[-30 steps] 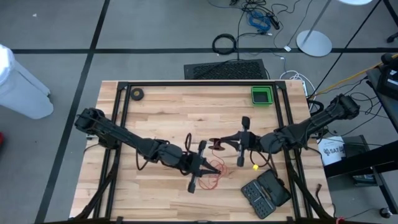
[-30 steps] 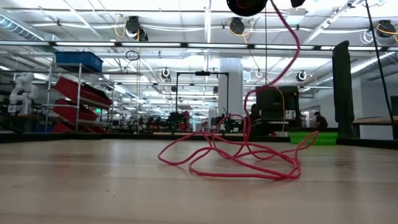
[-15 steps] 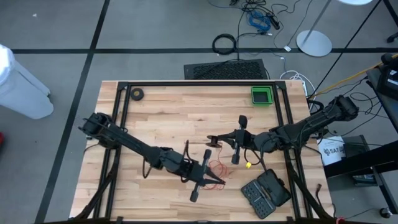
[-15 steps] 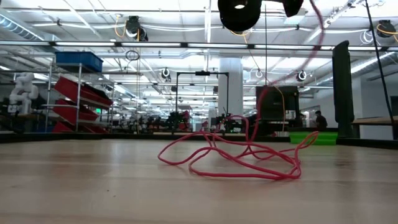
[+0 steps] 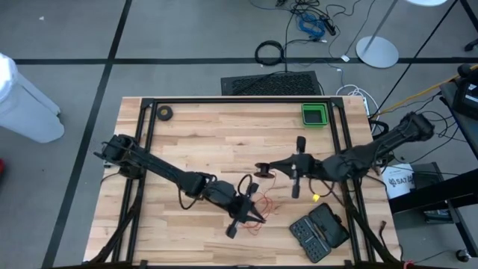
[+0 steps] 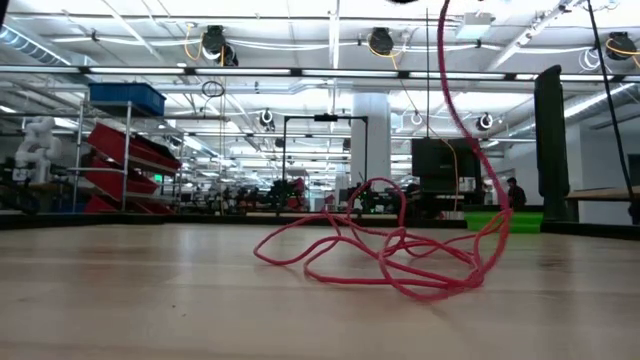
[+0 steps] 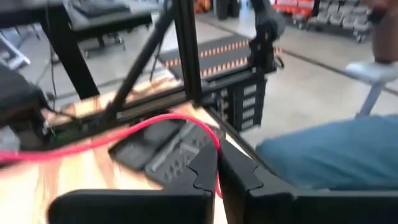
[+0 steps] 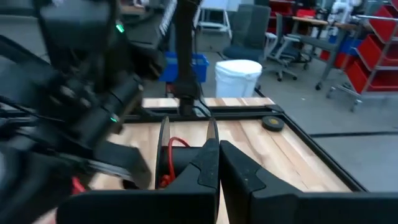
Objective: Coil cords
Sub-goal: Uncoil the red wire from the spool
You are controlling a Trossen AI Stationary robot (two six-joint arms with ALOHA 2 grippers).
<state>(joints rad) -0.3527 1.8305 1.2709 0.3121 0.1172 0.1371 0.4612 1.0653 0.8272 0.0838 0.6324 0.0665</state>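
Note:
A thin red cord (image 6: 400,258) lies in a loose heap on the wooden table (image 5: 194,134), and one strand (image 6: 450,90) rises from it out of the low view's top. In the high view the heap (image 5: 270,203) sits between my two grippers. My left gripper (image 5: 255,216) is at the heap's near side, shut on the cord. My right gripper (image 5: 263,171) hangs over the heap's far side, shut on the small black reel (image 5: 259,169), which has red cord wound on it (image 8: 169,163). My left gripper pinches a single strand of the red cord (image 7: 216,148) between its two fingers, which point nearly level toward the table's right near corner. The strand runs across the fingers and away to one side, clear of the table there. My right gripper pinches one thin flange of the reel (image 8: 211,134) at its rim between its shut fingers. They come nearly level from the table's right. The reel is lifted clear, edge-on to the fingers, its other flange (image 8: 163,146) free.
A black tool case (image 5: 320,230) lies at the near right, with a small yellow piece (image 5: 315,198) beside it. A green bin (image 5: 314,113) stands at the far edge and a small black roll (image 5: 165,113) at the far left. Black frame rails (image 5: 146,142) run along the sides.
My left gripper has gone down and toward the table's near right, tipping lower, with the cord between its fingers. My right gripper has risen with the reel, which has left the top of the low view. The rising strand has swung, and a fresh loop lies on the heap's right side.

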